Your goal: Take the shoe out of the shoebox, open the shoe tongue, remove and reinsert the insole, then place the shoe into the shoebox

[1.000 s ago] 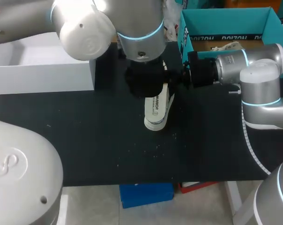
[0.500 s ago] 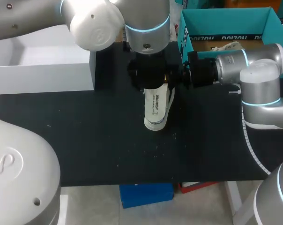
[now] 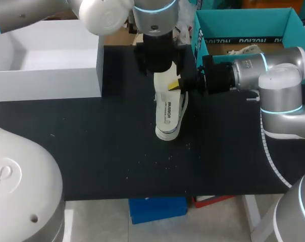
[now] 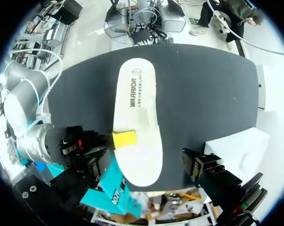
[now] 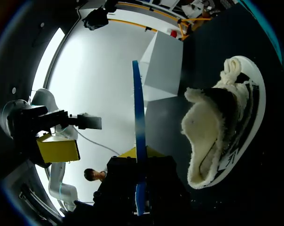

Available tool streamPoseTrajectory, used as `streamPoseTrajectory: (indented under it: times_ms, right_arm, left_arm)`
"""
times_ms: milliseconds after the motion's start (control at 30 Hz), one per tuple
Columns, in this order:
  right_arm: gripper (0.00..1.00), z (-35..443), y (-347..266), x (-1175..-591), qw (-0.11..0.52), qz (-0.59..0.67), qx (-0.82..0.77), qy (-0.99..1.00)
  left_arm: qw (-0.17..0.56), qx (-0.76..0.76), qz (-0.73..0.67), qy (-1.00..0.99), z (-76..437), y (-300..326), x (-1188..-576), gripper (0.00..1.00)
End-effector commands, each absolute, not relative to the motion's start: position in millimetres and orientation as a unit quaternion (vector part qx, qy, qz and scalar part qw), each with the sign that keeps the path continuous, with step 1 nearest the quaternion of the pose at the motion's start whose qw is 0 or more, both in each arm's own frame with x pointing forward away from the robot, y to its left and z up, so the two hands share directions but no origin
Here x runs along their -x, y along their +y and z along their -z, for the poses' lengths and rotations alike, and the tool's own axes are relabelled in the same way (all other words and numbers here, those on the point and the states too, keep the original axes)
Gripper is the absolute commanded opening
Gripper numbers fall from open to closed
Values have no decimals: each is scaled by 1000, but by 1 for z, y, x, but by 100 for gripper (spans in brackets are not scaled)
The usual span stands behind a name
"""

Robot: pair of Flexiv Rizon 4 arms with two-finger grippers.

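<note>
Right hand (image 3: pixel 175 86) grips the insole (image 4: pixel 135 117) over the shoe (image 5: pixel 217 127), which lies on the table (image 3: pixel 117 151) outside the teal shoebox (image 3: pixel 243 20). The shoebox holds a pale crumpled item (image 3: pixel 243 50). Left hand (image 3: pixel 160 68) is open above. A white box (image 3: pixel 46 83) stands apart.

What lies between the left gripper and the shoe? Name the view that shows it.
The insole, seen edge-on in the right wrist view, lies between the left gripper and the shoe.

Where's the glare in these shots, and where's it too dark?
Right wrist view: backdrop behind the insole is washed out white. Head view: left arm's white shell is brightest, black table swallows shadows. Left wrist view: white box at the right is washed out, grippers are dark.
</note>
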State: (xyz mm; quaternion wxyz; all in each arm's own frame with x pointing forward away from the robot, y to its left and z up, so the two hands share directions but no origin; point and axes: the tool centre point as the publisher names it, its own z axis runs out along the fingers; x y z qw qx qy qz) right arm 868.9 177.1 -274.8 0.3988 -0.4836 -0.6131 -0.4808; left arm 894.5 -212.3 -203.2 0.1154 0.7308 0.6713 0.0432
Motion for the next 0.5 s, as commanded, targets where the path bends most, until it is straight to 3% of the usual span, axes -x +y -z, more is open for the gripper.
streamPoseTrajectory:
  times_ms: [33,500]
  right_arm:
    - [0,275,178,-869,399,481,484,-613]
    - [0,275,178,-869,399,481,484,-613]
  left_arm:
    - [107,-732,-48,671,200,-220,-918,100]
    - [121,-715,-60,686,199,-223,-968,100]
